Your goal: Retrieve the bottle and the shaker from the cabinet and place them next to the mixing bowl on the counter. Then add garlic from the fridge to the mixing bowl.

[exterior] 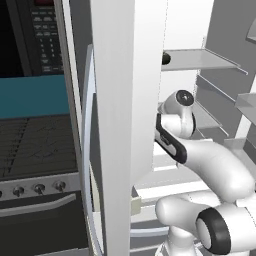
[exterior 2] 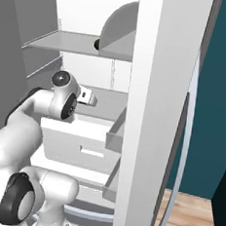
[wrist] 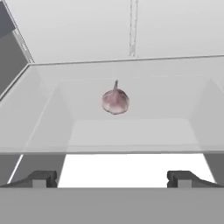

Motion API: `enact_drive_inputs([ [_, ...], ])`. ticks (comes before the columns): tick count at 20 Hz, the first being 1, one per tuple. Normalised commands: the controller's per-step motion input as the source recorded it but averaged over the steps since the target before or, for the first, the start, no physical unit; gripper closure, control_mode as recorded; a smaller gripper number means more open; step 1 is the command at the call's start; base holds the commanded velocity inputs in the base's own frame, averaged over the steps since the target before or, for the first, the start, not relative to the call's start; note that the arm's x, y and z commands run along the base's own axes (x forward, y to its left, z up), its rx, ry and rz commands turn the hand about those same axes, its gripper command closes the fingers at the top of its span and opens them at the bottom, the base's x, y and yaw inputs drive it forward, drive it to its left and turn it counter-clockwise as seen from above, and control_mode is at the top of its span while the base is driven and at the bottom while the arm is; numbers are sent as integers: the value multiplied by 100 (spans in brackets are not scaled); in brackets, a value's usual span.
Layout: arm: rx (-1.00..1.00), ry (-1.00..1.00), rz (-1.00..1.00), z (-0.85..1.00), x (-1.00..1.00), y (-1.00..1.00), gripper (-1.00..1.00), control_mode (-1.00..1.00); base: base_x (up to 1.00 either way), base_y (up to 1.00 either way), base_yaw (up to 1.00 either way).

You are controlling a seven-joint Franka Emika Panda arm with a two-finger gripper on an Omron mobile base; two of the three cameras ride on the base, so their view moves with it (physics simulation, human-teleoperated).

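Gripper [wrist: 112,178] seen in the hand view: both dark fingertips stand wide apart at the bottom, nothing between them, nothing held. Ahead of them lies the garlic [wrist: 115,101], a single pinkish-white bulb with mottled skin, its short stem tip pointing toward the top of this view, long axis running stem to base. It sits alone on a clear shelf [wrist: 52,127] inside the fridge, near the middle of the shelf, well apart from the fingertips.

Left base view: the fridge [exterior: 117,125] stands with its pale door open and edge-on, the long curved bar handle on its left side. The white arm [exterior: 210,165] reaches past the door into the white interior, below a grey shelf [exterior: 200,60].

Right base view: the arm's wrist sits over a white drawer front beneath the shelf; the garlic cannot be made out.
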Motion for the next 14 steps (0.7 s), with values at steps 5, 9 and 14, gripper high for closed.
enact_drive_inputs([
  [5,0,0,0,-20,37,4,-100,-100,0,0,0],
  [9,0,0,0,-2,47,0,-100,-100,0,0,0],
  [14,0,0,0,-2,40,0,-100,-100,0,0,0],
])
